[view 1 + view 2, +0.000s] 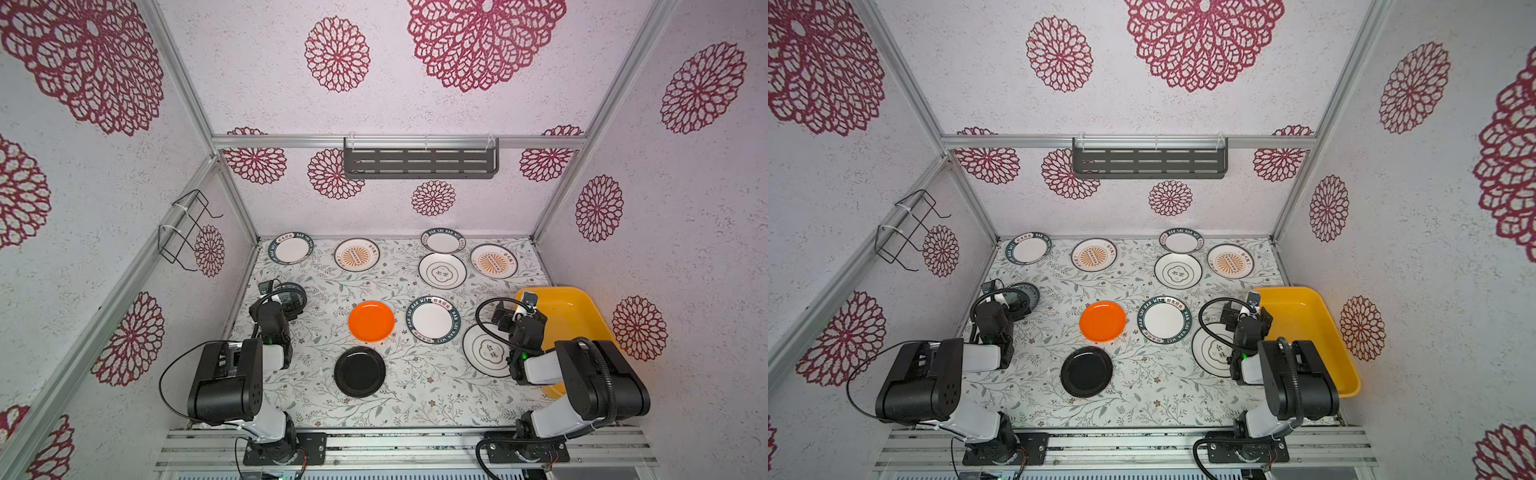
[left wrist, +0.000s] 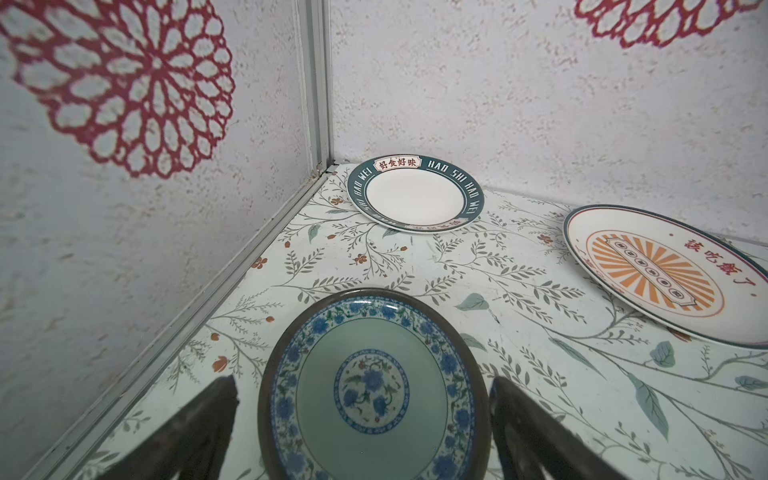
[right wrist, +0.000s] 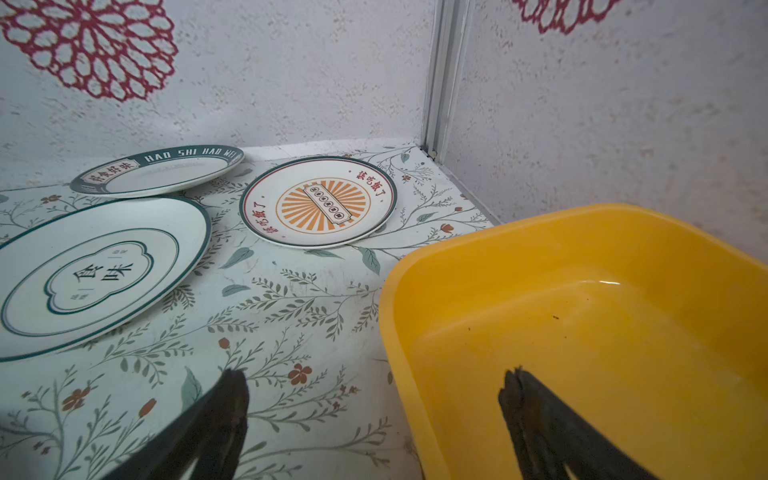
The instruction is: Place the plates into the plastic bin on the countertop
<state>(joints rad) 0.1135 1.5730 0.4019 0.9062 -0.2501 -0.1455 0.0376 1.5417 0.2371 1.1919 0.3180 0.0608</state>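
Note:
Several plates lie flat on the countertop (image 1: 316, 399): an orange plate (image 1: 371, 321), a black plate (image 1: 360, 372), a teal-lettered plate (image 1: 433, 320), and more along the back wall, among them a sunburst plate (image 1: 356, 254). My left gripper (image 2: 365, 399) is open, low over the blue-floral plate (image 2: 374, 332), which lies between its fingers (image 2: 224, 415). The arm mostly hides that plate in both top views. My right gripper (image 3: 374, 376) is open and empty, above the left rim of the empty yellow plastic bin (image 3: 582, 332). A white character plate (image 1: 486, 351) lies partly under the right arm.
The bin (image 1: 573, 316) sits against the right wall. A dark slotted shelf (image 1: 420, 162) hangs on the back wall and a black wire rack (image 1: 187, 230) on the left wall. A metal frame rail (image 2: 249, 257) runs close beside the blue-floral plate.

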